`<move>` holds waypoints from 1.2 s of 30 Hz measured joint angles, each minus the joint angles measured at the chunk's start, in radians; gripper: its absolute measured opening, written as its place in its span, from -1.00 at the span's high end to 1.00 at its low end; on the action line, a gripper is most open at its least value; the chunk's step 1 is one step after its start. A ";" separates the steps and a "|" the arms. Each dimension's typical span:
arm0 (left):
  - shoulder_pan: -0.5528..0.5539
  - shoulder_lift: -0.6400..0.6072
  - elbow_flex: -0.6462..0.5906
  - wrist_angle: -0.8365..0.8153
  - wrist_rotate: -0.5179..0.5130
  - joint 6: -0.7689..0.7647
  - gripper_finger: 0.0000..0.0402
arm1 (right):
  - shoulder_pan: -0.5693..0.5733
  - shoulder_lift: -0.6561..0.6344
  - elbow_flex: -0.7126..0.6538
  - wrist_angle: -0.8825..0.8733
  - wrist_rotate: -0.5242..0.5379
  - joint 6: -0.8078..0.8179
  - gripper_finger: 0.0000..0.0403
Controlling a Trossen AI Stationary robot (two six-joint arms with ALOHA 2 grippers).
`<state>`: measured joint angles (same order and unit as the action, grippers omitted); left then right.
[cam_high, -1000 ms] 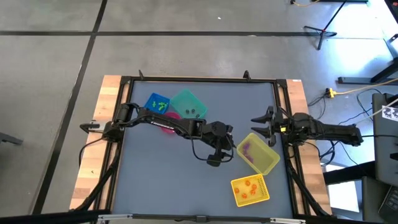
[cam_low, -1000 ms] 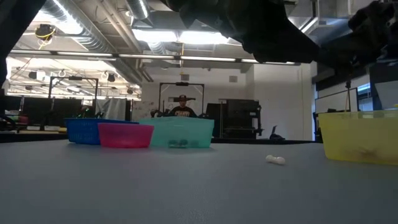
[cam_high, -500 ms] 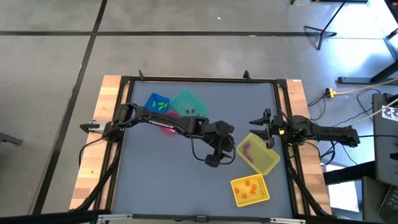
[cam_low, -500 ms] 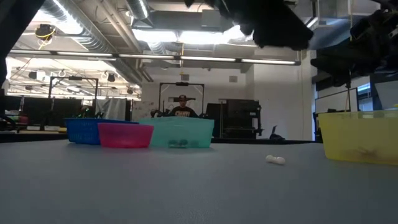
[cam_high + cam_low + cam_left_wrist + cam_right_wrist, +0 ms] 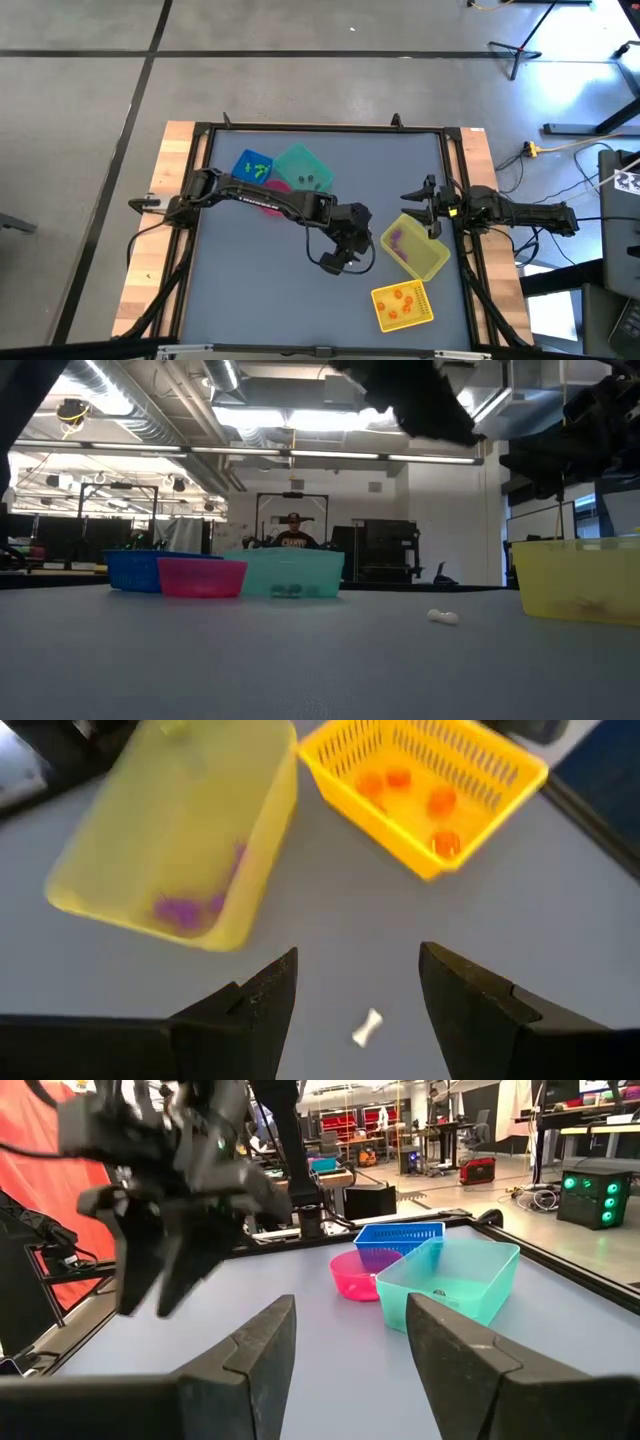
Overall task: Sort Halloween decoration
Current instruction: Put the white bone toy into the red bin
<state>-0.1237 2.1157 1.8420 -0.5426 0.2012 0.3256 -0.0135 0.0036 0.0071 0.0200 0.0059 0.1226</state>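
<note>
My left gripper [image 5: 335,262] hangs open over the middle of the table, fingers pointing down. In the left wrist view its fingers [image 5: 355,960] stand on either side of a tiny white bone-shaped trinket [image 5: 368,1028] that lies flat on the table, without touching it. The low view shows the same trinket [image 5: 442,617] alone on the surface. Purple trinkets [image 5: 185,910] lie in a pale yellow tub [image 5: 415,247], and orange ones [image 5: 400,782] in a yellow basket [image 5: 402,305]. My right gripper [image 5: 415,205] waits open at the table's right edge.
A blue bin [image 5: 253,167] with green trinkets, a teal bin [image 5: 302,168] and a pink bin [image 5: 272,195], partly under my left arm, stand at the far left. Bare table lies around the white trinket. A person [image 5: 293,535] is in the room beyond the table.
My left gripper has moved a little toward the table's near edge and left, staying open; in the low view its dark bulk has drawn back from the picture's top middle.
</note>
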 joint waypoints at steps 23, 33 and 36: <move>-0.012 0.162 -0.052 0.061 0.054 0.192 0.03 | 0.000 0.025 0.000 -0.005 0.001 0.003 0.06; 0.009 0.204 -0.052 0.048 0.052 0.205 0.17 | 0.000 0.047 0.000 -0.005 0.001 0.003 0.06; 0.019 0.205 -0.052 0.045 0.052 0.204 0.23 | 0.000 0.047 0.000 -0.006 0.001 0.003 0.06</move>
<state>-0.1045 2.3207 1.7901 -0.4977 0.2531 0.5293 -0.0135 0.0505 0.0074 0.0143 0.0067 0.1261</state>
